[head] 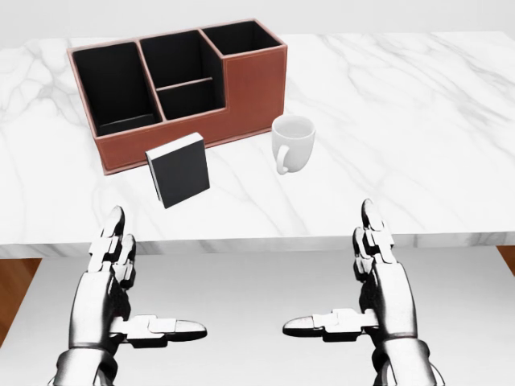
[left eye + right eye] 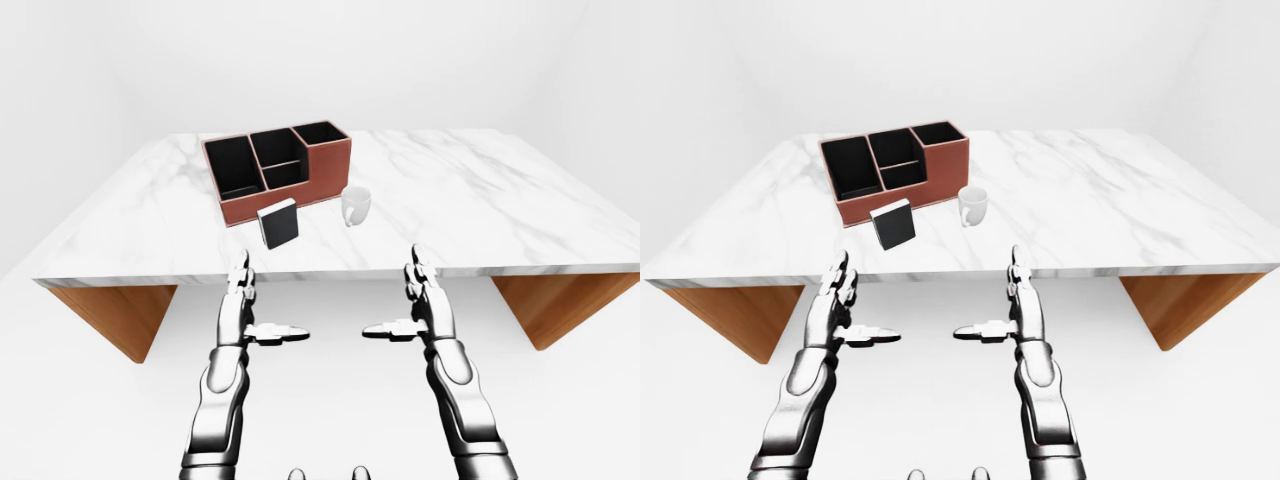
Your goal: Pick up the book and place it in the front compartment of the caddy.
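Observation:
A black book (image 1: pixel 179 170) with a white page edge stands upright on the marble table (image 1: pixel 402 121), just below the brown caddy (image 1: pixel 249 88) in the head view. The caddy has several black-lined compartments, all looking empty. My left hand (image 1: pixel 133 289) hovers open below the table's near edge, under the book and apart from it. My right hand (image 1: pixel 354 285) is open too, further right, below the table edge. Both hands have fingers pointing up and thumbs pointing inward.
A white mug (image 1: pixel 291 142) stands to the right of the book, close to the caddy's right end. The table has wooden supports (image 2: pixel 115 315) under each end. White floor lies below my hands.

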Motion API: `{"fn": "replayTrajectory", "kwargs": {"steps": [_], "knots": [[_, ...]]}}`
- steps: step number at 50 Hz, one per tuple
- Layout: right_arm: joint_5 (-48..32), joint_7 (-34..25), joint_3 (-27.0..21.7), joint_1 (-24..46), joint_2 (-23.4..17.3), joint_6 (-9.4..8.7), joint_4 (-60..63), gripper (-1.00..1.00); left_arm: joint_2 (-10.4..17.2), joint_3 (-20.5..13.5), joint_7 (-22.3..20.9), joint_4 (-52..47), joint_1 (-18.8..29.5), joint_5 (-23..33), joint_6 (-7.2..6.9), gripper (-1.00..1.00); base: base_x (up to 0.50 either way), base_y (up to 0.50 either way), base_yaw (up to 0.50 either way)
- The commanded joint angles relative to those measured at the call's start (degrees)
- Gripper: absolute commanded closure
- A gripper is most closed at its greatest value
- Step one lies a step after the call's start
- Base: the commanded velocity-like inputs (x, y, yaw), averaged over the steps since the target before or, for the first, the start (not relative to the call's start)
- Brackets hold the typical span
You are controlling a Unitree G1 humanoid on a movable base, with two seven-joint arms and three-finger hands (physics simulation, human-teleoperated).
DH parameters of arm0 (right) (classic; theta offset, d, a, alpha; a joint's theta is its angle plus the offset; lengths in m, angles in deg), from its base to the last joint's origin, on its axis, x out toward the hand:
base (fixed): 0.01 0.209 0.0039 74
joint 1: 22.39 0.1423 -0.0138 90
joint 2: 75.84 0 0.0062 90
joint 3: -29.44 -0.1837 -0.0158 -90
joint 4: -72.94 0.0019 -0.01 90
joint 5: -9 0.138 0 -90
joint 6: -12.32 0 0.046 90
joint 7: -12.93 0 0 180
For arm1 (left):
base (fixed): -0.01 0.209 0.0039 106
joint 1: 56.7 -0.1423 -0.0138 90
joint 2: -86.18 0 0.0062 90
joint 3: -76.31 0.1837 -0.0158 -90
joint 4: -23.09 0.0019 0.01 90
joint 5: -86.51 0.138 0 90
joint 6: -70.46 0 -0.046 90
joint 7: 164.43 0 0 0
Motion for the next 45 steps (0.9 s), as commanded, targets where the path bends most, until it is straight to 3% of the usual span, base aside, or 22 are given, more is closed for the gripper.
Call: {"fn": "replayTrajectory", "kwargs": {"steps": [1,5,7,11,36,41,45], "knots": [[0.93,-1.72,-1.12,-0.19,-0.61,-0.51,0.81,-1.00,0.79,-1.54,-1.49,-0.15,0.17,-0.96,-0.99,-1.00,0.00,0.00,0.00],[0.67,-1.85,-0.81,-0.68,-0.56,-1.65,2.54,-1.00,0.78,-1.44,-1.58,-0.46,0.06,-0.86,-1.50,-1.00,0.00,0.00,0.00],[0.53,-1.98,-0.57,-0.93,-0.49,-2.38,3.57,-1.00,0.71,-1.40,-1.89,-2.05,-0.27,-1.37,-3.28,-1.00,0.00,0.00,0.00],[0.29,-2.24,-0.27,-1.42,-0.49,-4.18,5.92,-1.00,0.72,-1.16,-1.97,-3.75,-0.69,-1.10,-4.44,-1.00,0.00,0.00,0.00],[1.19,-3.28,-0.88,-3.40,-0.51,-4.72,21.70,-1.00,1.29,-2.90,-3.04,-20.52,-1.88,-0.88,-4.49,-1.00,0.00,0.00,0.00],[4.81,-4.48,-2.00,-4.11,-0.12,-4.72,23.75,-1.00,1.34,-3.39,-3.43,-23.67,-1.91,-0.99,-4.49,-1.00,0.00,0.00,0.00],[4.92,-4.34,-1.96,-4.17,-0.41,-4.72,23.62,-1.00,1.29,-3.44,-3.54,-24.30,-1.97,-0.90,-4.49,-1.00,0.00,0.48,0.00]]}}
